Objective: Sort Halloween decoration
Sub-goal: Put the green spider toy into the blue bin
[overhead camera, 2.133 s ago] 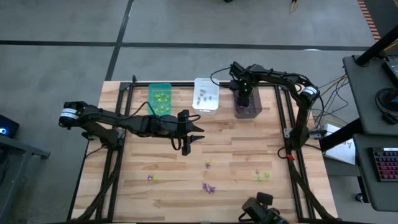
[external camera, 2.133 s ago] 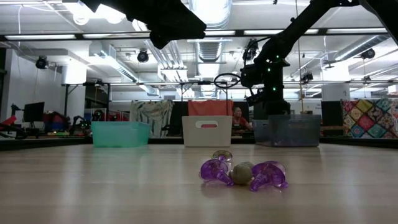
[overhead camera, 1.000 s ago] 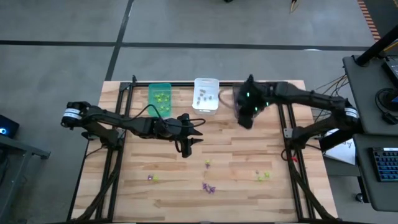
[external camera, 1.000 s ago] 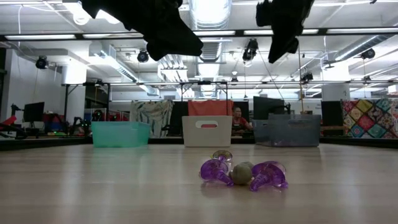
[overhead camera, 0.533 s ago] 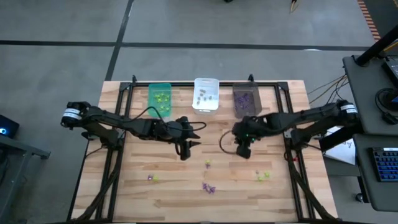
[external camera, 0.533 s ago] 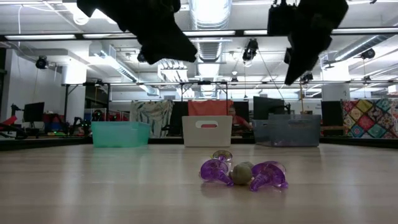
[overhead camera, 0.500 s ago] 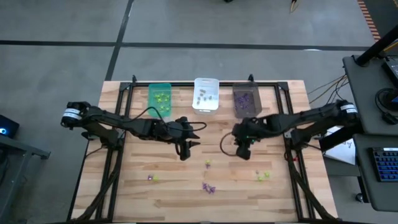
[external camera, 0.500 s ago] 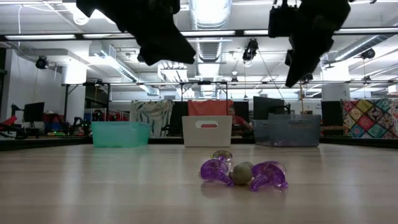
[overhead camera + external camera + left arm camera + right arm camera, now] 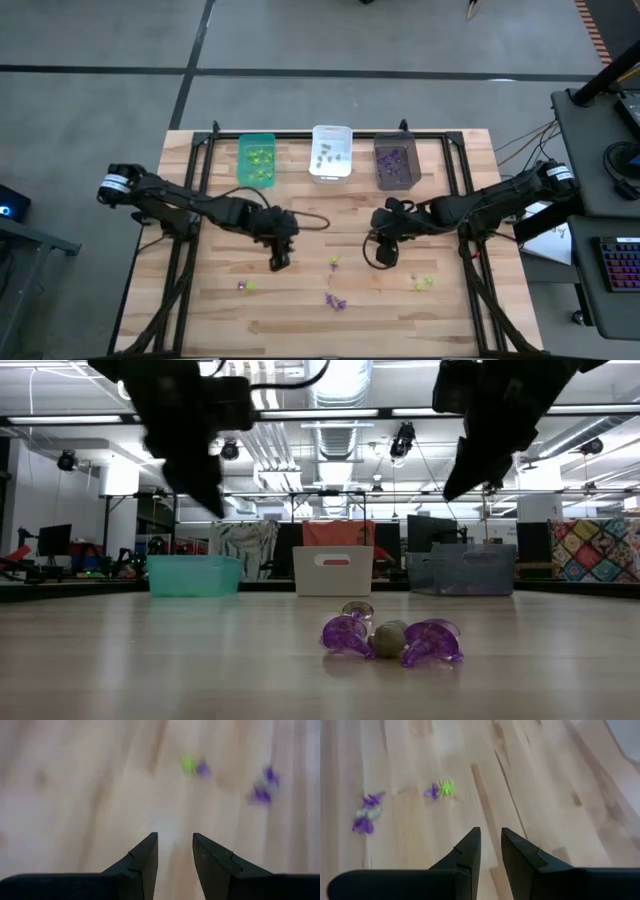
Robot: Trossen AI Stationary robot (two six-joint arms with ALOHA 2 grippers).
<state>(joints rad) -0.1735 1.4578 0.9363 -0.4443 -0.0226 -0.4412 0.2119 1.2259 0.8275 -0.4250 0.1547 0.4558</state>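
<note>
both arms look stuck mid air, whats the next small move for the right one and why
Probably lower the right gripper toward the purple and green pair ahead of it. Its fingers stand slightly apart with nothing between them, and loose trinkets lie unsorted on the table.

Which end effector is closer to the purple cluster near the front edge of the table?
Roughly equal, the right perhaps slightly nearer. The purple cluster lies between them, toward the front edge: the left end effector is behind it on the left, the right end effector behind it on the right.

two dark, slim jointed arms, each with a white band near its base and a black cable looping by the wrist; fingers [image 9: 465, 857] look matte black, wedge-shaped.
</note>
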